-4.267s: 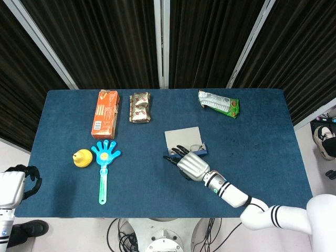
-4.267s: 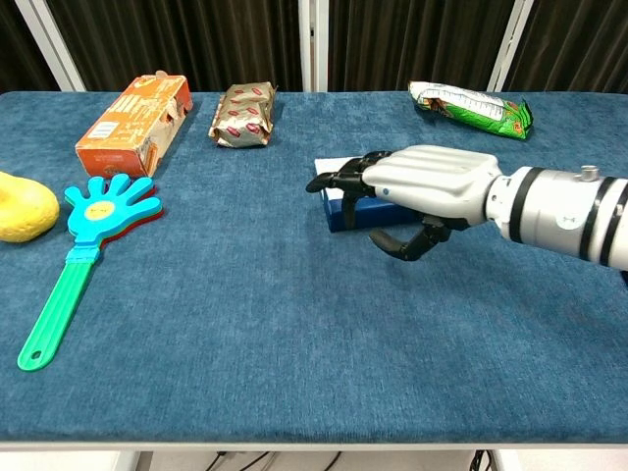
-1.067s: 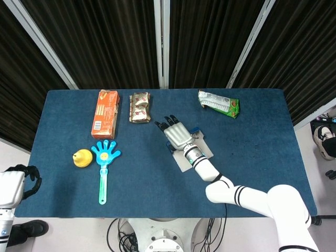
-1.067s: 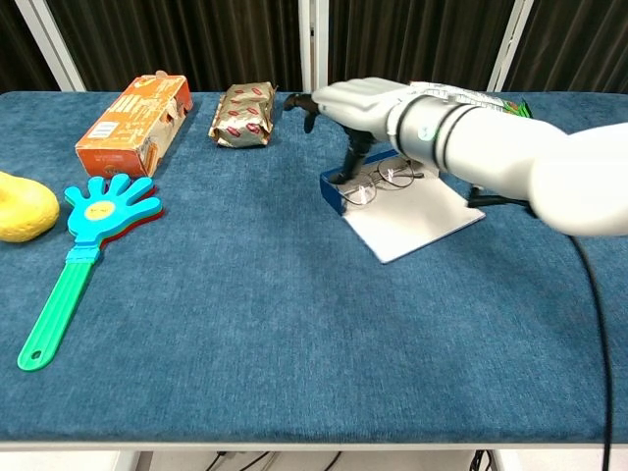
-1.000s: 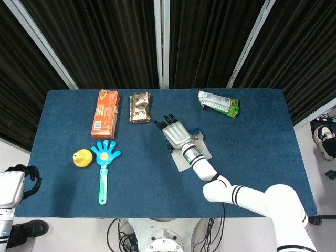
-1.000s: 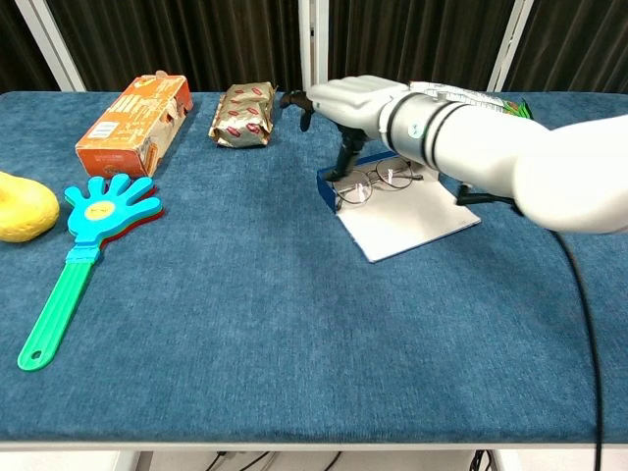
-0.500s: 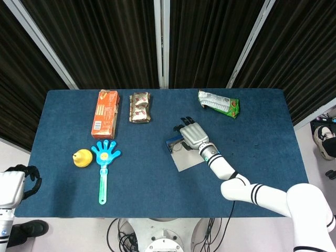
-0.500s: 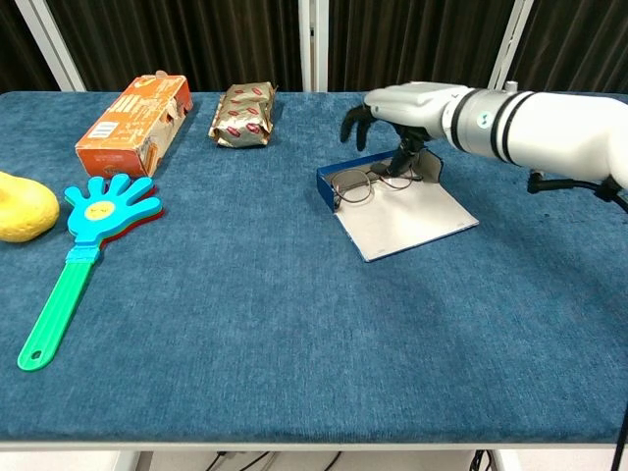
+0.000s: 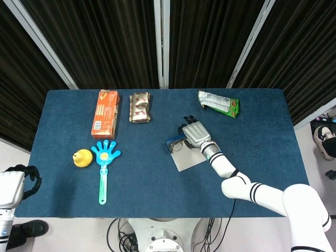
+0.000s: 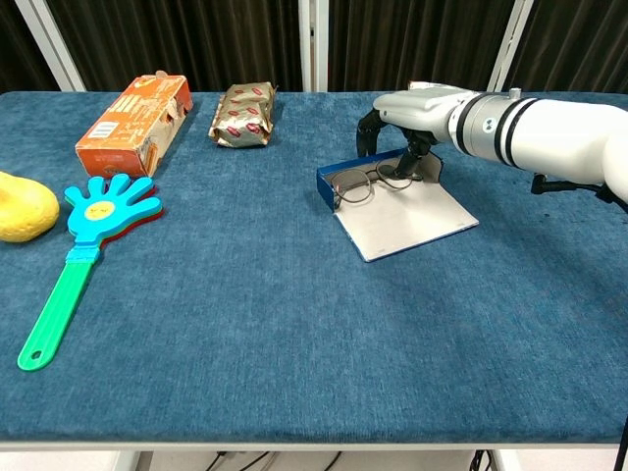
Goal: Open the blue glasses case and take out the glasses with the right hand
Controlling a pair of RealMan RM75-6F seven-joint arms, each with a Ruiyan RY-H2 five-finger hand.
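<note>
The blue glasses case lies open at the table's middle, with its pale lid flat on the cloth toward me. Thin-rimmed glasses rest inside the case. My right hand hovers over the case's right end, fingers bent downward, and one dark fingertip reaches the glasses by their right lens. The glasses still lie in the tray. In the head view the right hand covers part of the case. My left hand hangs off the table's near left corner.
An orange carton and a brown snack pack lie at the back left, and a green snack bag at the back right. A blue hand clapper and a yellow fruit lie at the left.
The open case was turned round and its lid now points toward me. In the last half second my right hand shifted slightly right and its fingers curled down toward the glasses. The left hand has stayed still.
</note>
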